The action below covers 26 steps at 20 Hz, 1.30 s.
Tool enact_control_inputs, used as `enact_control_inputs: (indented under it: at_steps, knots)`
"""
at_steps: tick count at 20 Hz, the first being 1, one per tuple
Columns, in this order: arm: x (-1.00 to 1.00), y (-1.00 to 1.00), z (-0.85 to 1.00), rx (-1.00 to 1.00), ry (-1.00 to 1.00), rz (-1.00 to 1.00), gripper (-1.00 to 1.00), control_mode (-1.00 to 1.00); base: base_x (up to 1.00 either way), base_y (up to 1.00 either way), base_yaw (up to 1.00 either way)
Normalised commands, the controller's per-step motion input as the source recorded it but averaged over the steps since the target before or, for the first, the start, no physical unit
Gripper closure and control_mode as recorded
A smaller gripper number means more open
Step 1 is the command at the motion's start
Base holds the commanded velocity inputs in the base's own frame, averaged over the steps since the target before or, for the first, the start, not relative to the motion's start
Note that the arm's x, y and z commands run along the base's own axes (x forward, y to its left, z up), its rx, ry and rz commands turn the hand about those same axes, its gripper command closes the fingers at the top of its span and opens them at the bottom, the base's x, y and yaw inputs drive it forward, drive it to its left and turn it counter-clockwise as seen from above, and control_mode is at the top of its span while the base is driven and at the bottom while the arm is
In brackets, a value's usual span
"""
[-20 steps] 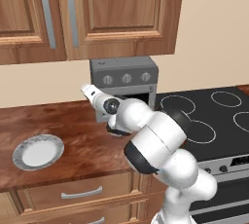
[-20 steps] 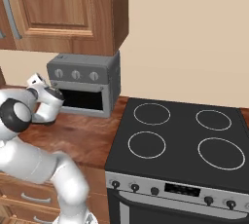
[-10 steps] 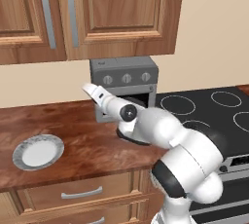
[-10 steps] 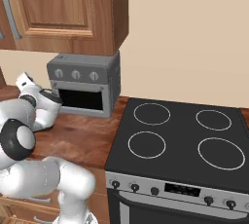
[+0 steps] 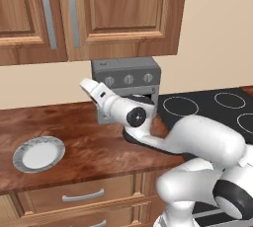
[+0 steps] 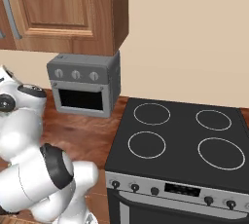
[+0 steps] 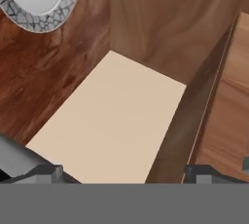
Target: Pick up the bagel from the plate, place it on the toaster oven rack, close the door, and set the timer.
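The arm's hand end reaches up and left in front of the toaster oven, and its fingers cannot be made out there. In the hand view two dark fingers show at the bottom, set well apart with nothing between them, so they stand open.

One plate lies on the wooden worktop, well left of the oven; its white centre is bare and its upper rim is cut off in the hand view. The bagel cannot be made out on it or elsewhere.

The oven's door stands upright against the front, dark window facing out; whether it is fully shut is hard to tell, and the rack behind it is hidden. Three round knobs sit above the door. Beside it, the stove shows four burner rings.
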Motion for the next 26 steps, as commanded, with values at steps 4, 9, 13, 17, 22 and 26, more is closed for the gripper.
enact_control_inputs:
  at_steps: [4, 9, 13, 17, 22, 26]
  knots:
    - [-0.61, 0.47, 0.93, 0.09, 0.15, -0.17, -1.00, -1.00, 0.00, 0.00, 0.00]
    - [-0.43, 0.20, 0.59, 0.11, 0.32, -0.36, -1.00, -1.00, 0.00, 0.00, 0.00]
    - [-0.20, -0.02, 0.08, 0.07, 0.41, -0.50, -1.00, -1.00, 0.00, 0.00, 0.00]
    - [0.00, -0.29, -0.28, 0.00, 0.31, -0.51, -1.00, -1.00, 0.00, 0.00, 0.00]
    - [-0.07, -0.40, -0.68, 0.07, 0.07, -0.42, -1.00, -1.00, 0.00, 0.00, 0.00]
    - [-0.10, -0.26, -0.49, 0.21, -0.13, -0.39, -1.00, -1.00, 0.00, 0.00, 0.00]
